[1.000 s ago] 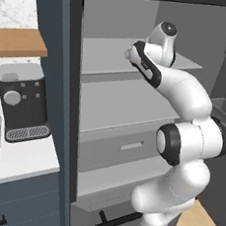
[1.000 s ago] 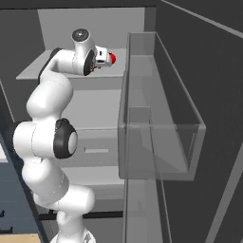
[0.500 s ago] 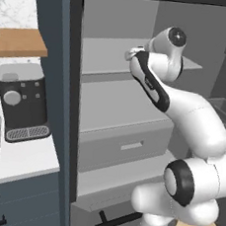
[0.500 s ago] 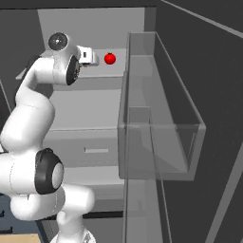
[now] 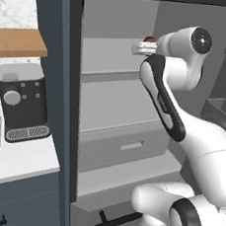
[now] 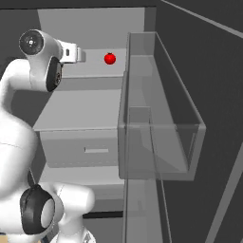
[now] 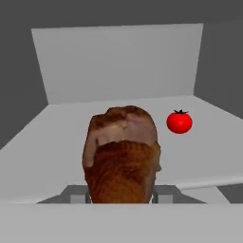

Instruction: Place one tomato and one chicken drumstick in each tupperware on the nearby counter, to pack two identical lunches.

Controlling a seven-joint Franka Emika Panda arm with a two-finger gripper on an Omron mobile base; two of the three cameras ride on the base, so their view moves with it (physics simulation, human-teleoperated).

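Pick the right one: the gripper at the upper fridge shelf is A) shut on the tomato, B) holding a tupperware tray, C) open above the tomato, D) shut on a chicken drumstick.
D: in the hand view the gripper is closed around the chicken drumstick, while the tomato sits free on the fridge shelf beyond and to one side.
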